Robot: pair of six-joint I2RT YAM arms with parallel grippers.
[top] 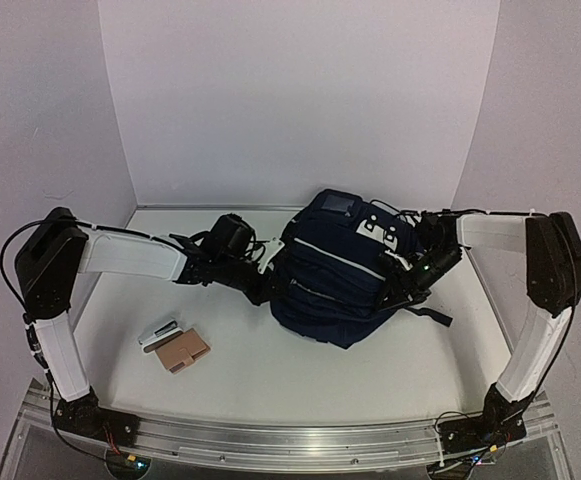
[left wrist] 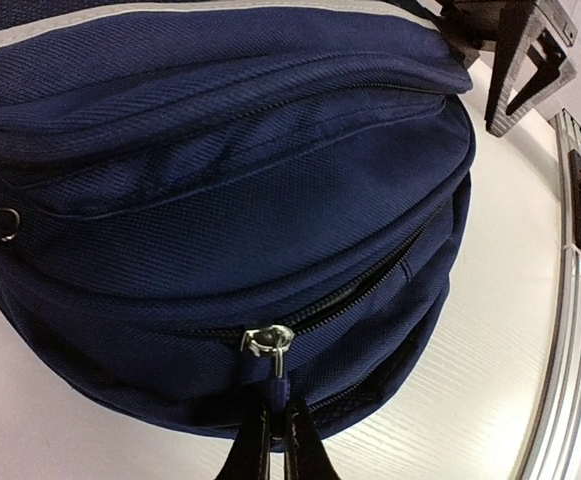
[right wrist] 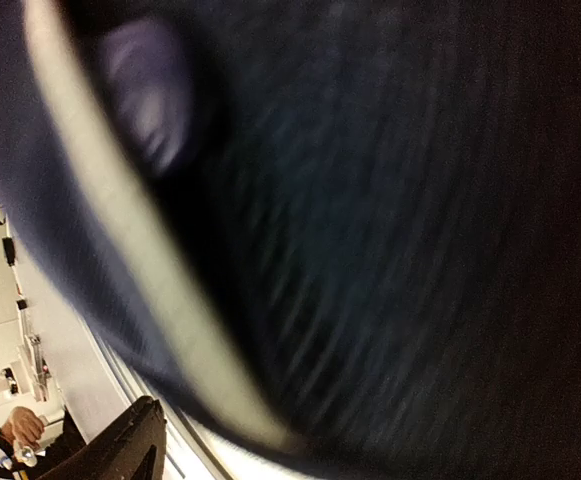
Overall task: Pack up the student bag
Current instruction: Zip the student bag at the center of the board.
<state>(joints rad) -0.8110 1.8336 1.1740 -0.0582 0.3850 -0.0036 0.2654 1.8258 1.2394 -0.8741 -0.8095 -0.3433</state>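
Observation:
The student bag (top: 335, 275), dark navy with white piping, lies in the middle of the table. My left gripper (top: 267, 283) is at its left end. In the left wrist view the jaws (left wrist: 275, 440) are shut on the navy zipper pull (left wrist: 278, 385), which hangs from a silver slider (left wrist: 267, 340). The zip to the right of the slider gapes slightly. My right gripper (top: 400, 285) rests against the bag's right side. It shows as dark fingers (left wrist: 525, 65) against the bag, with fabric in front of them. In the right wrist view blurred bag fabric (right wrist: 370, 250) fills the frame and one finger (right wrist: 120, 450) shows.
A tan flat pouch (top: 182, 350) and a small white and black item (top: 159, 333) lie on the table at the front left. A metal rail (top: 290, 440) runs along the near edge. White walls enclose the back and sides.

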